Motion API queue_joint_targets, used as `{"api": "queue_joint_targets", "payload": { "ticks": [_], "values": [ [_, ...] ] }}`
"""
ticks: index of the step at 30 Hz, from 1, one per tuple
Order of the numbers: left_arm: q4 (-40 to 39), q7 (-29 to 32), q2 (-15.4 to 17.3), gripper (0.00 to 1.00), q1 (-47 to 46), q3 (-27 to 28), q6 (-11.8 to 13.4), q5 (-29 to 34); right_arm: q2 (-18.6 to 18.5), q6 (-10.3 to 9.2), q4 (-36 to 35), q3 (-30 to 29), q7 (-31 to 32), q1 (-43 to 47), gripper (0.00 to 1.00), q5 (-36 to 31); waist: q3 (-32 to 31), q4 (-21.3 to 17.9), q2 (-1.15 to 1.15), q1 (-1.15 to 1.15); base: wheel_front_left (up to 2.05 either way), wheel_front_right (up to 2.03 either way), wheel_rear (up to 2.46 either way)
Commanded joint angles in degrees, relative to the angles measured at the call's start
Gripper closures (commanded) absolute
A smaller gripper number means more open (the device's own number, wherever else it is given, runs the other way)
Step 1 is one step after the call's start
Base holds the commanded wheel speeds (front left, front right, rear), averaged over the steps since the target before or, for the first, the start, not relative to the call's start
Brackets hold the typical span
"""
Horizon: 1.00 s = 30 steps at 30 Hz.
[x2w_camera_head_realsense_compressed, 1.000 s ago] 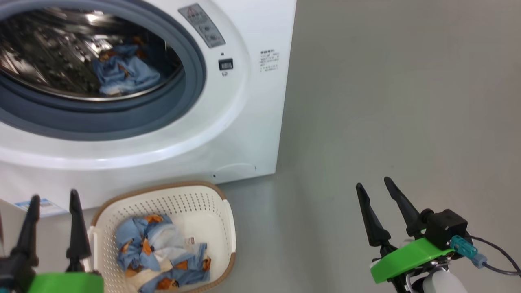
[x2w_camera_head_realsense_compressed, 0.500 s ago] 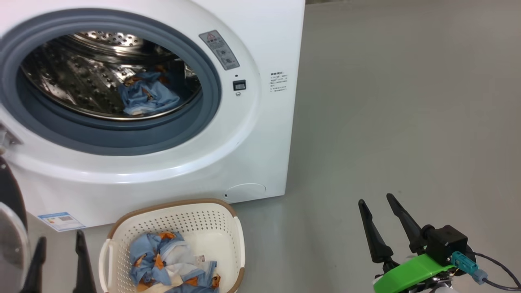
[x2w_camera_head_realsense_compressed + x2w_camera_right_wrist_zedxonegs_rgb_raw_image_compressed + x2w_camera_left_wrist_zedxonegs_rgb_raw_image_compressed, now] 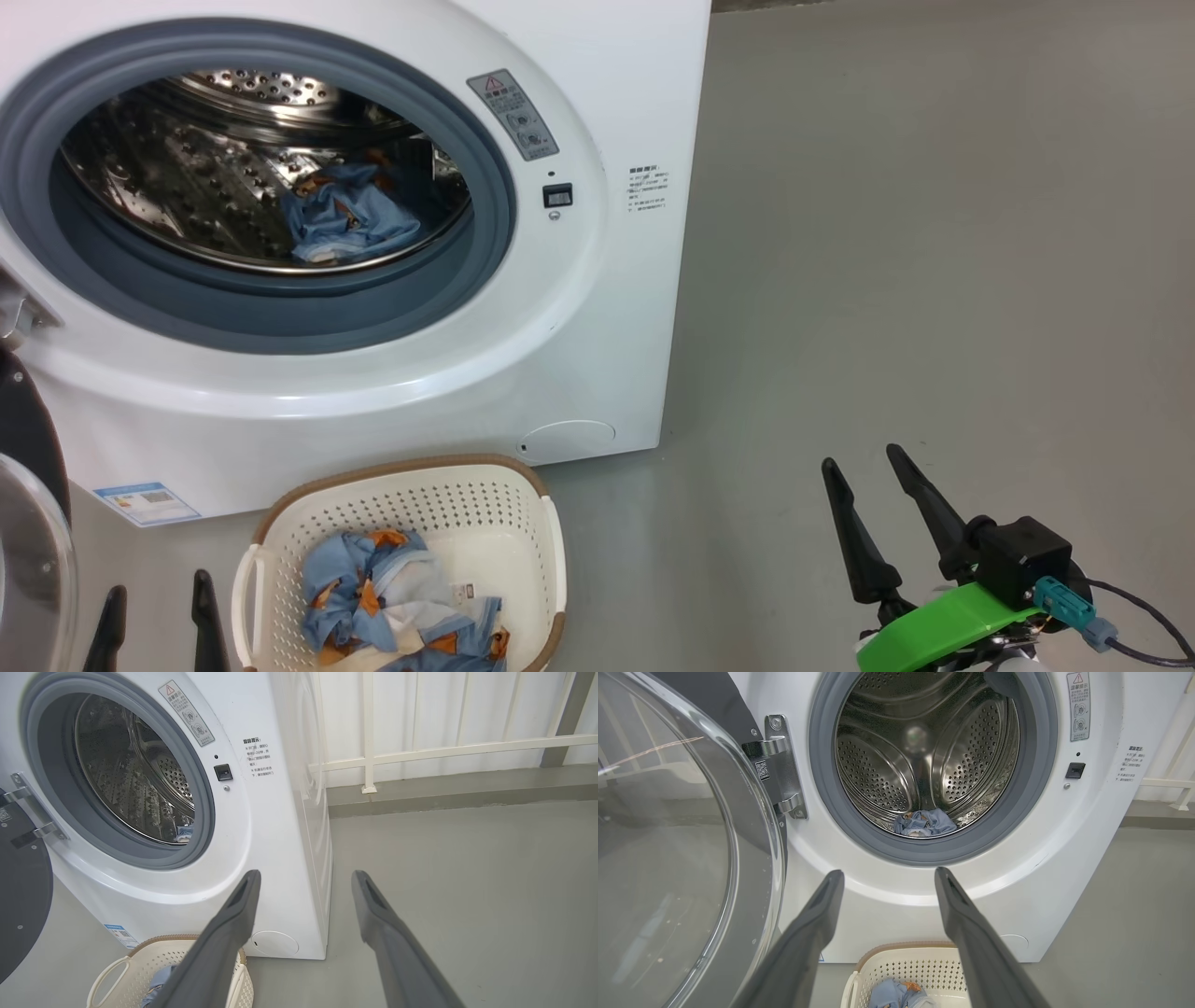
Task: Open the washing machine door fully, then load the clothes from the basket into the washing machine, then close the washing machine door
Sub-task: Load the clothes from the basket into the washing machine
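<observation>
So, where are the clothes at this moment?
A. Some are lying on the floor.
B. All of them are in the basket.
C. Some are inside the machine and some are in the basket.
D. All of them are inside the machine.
C: one blue bundle lies in the drum, and more clothes sit in the basket.

The right gripper (image 3: 859,457) has two long, matt black fingers (image 3: 854,546) that taper to blunt points above a bright green plastic bracket (image 3: 943,621) with a rounded edge. A black boxy camera housing (image 3: 1022,551) sits on the bracket, with a teal plug (image 3: 1060,597) and a thin dark grey cable (image 3: 1125,588). The left gripper (image 3: 157,583) has matching dark fingers, grooved on the inner face near each tip.
</observation>
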Motion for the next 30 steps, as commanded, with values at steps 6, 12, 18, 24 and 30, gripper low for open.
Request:
{"api": "queue_joint_targets", "payload": {
  "ticks": [6,12,18,24,30],
  "values": [
    [-1.59,-0.29,0.50,0.00,0.08,1.28,0.76,-0.46,0.01,0.09,-1.47,1.04,-0.28,-0.36,0.00,-0.62,-0.07,0.04,0.00,0.00,0.00,0.00,0.00],
    [-1.61,-0.29,0.49,0.00,-0.17,1.15,0.60,-0.58,0.01,0.09,-1.64,1.06,-0.28,-0.48,0.00,-0.60,0.28,0.16,0.00,0.00,0.00,0.00,0.00],
    [-0.86,-0.29,0.49,0.00,-0.34,1.04,0.16,-1.02,0.01,0.09,-1.65,0.98,-0.28,-0.68,0.00,-0.50,0.84,0.25,0.00,0.00,0.00,0.00,0.00],
    [1.75,-0.29,0.49,0.00,-1.22,-0.15,-0.57,-2.22,0.01,0.09,-1.89,1.27,-0.28,-1.26,0.00,0.24,2.17,0.00,0.00,0.00,0.00,0.00,0.00],
    [5.14,-0.29,0.49,0.00,-3.87,-1.08,-1.44,-3.05,0.01,0.09,-2.08,1.56,-0.28,-2.07,0.00,1.25,5.16,-0.56,0.00,0.00,0.00,0.00,0.00]
  ]
}}
